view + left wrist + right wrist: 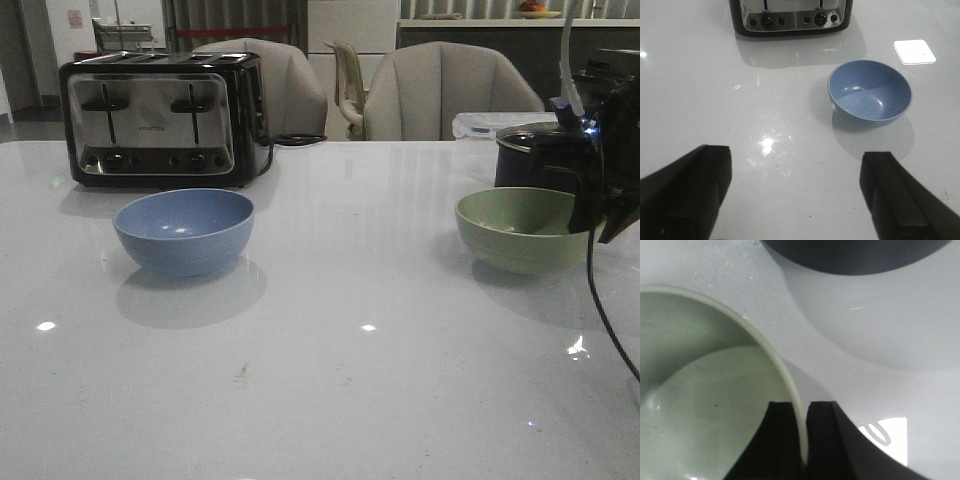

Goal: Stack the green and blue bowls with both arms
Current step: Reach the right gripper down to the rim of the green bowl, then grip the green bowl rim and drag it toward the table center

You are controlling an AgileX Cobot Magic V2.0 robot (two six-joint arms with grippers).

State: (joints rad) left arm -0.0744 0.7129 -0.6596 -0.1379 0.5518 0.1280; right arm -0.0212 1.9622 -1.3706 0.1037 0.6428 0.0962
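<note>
The blue bowl (184, 229) stands upright on the white table at the left, in front of the toaster; it also shows in the left wrist view (869, 95). The green bowl (519, 229) stands on the table at the right. My right gripper (585, 215) is at its right rim. In the right wrist view it (801, 412) is shut on the green bowl's rim (785, 370), one finger inside, one outside. My left gripper (796, 172) is open and empty above bare table, short of the blue bowl; it does not show in the front view.
A black-and-chrome toaster (165, 118) stands at the back left with its cord trailing right. A dark navy pot (540, 152) stands right behind the green bowl, close to my right arm. Chairs stand beyond the table's far edge. A cable (605, 310) hangs from the right arm.
</note>
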